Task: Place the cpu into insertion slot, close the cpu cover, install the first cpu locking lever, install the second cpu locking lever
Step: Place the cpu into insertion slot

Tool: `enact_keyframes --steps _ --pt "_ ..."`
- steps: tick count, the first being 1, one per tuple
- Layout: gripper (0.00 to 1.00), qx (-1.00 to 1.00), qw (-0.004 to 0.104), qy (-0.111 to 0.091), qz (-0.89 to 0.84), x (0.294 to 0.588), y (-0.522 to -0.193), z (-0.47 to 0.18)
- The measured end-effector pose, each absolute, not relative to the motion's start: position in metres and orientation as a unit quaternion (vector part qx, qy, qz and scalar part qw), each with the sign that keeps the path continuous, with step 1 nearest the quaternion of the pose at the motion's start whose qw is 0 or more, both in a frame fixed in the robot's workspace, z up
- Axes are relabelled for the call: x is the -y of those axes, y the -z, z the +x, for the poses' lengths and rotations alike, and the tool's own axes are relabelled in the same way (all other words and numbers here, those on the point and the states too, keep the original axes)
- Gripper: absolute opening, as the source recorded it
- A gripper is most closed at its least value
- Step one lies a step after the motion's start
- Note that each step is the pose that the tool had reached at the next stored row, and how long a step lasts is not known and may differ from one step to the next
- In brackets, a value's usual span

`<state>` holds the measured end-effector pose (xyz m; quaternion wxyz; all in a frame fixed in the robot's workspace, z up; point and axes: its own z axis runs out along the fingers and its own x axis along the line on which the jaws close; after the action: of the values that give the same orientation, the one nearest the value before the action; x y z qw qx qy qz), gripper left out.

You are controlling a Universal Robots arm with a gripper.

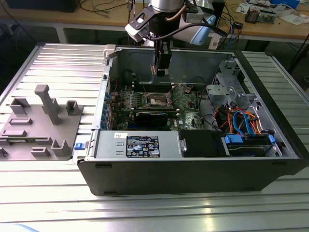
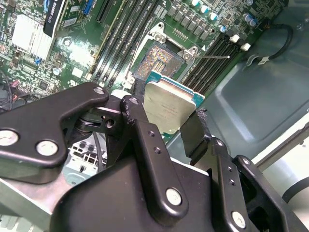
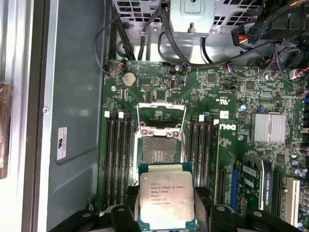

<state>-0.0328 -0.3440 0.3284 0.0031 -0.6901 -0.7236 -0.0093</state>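
Fingers point(image 2: 136, 112) of black metal clamp the cpu point(image 2: 169, 107) from two opposite edges, one on each side, so the chip sits flat between the tips with its silver face towards both wrist cameras and a green rim showing round it. In the first wrist view the cpu point(image 3: 166, 195) fills the gap between the fingers point(image 3: 131, 197), and its far edge overlaps the near edge of the slot point(image 3: 159, 150). The slot holds nothing; its dark centre and gold-grey contacts lie bare. Its cover point(image 3: 161, 128) is swung open past the slot's far side, with green board visible through the square window. In the second wrist view the slot point(image 2: 159, 60) lies just beyond the chip's edge, and a thin wire lever point(image 2: 212, 56) juts from one corner across the memory slots point(image 2: 212, 60). Rows of memory slots point(image 3: 118, 154) flank the socket on both sides. In the exterior view the gripper point(image 1: 161, 70) hangs inside the open case point(image 1: 193, 169), near its back wall and clear above the board, with the slot point(image 1: 159, 100) below it and a long black card point(image 1: 152, 116) just in front of that. A grey fixture point(image 1: 38, 125) lies on the table point(image 1: 145, 208) at the exterior view's left, close beside the case.
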Motion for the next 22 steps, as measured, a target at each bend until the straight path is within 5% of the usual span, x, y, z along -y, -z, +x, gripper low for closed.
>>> enact_keyframes --steps 22 --pt "0.54 0.713 0.004 0.010 -0.701 0.3440 -0.3266 -0.0328"
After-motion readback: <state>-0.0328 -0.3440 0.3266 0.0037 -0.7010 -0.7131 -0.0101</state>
